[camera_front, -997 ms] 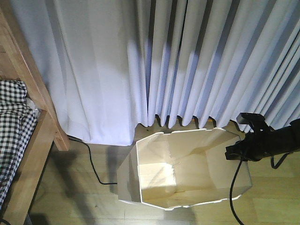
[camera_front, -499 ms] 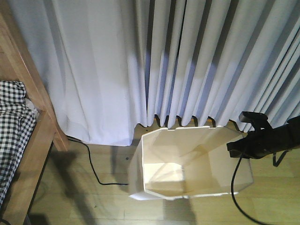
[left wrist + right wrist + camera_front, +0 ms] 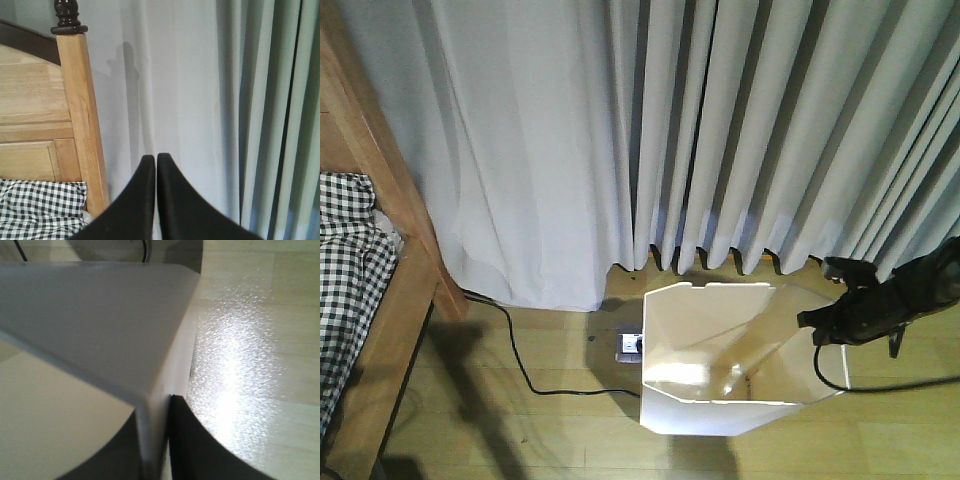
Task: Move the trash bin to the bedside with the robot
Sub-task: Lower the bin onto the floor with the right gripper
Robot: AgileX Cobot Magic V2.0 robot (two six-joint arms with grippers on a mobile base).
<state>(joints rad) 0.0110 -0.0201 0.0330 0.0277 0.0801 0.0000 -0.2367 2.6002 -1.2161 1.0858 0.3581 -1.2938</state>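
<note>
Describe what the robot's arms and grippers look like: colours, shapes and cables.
The right gripper is black with a small boxy head, on a dark arm with a thin black cable looping below. Close up, the left gripper shows two smooth, matte black fingers curving to points. No markings show.

Right end effector (image 3: 820, 322) grips trash bin (image 3: 720, 400) rim; bed (image 3: 380, 330) left.
</note>
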